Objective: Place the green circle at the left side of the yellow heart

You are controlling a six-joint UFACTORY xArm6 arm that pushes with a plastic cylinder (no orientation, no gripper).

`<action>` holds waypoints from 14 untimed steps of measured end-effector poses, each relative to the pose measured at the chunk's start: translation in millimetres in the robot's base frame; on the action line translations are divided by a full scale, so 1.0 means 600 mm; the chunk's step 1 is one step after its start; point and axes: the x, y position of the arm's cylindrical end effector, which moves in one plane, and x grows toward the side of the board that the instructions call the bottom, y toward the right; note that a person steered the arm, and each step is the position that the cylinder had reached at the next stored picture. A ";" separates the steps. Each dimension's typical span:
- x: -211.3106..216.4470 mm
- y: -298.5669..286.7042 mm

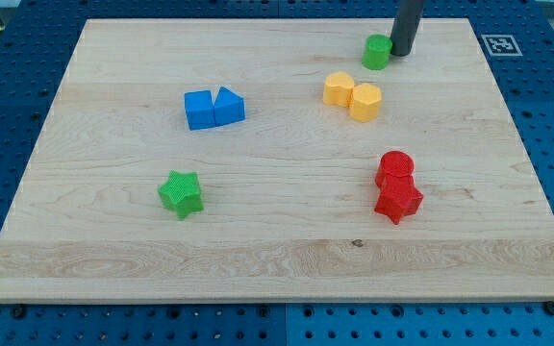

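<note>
Closest to us, near the view's bottom, sits the wooden worktop [277,259], pale and smooth with fine lines in it. On it we see a green star [181,193] with bumpy ridged sides, and over on the view's right two red blocks [396,185] pressed together. Further back are two blue blocks [214,108], touching. Then come two yellow blocks, the yellow heart [338,88] and a yellow six-sided block [365,101], side by side. Farthest back is the green circle [377,52], a short round plug. My tip [401,54] touches its right side. Our end effector is only a plain dark rod, so it cannot open or hold anything. We think the push is just starting. Next we should slide the circle toward the view's left and down, ending just left of the heart without bumping it.
</note>
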 end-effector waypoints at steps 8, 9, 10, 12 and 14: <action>0.006 -0.025; 0.018 -0.024; 0.026 -0.030; 0.026 -0.052; 0.026 -0.077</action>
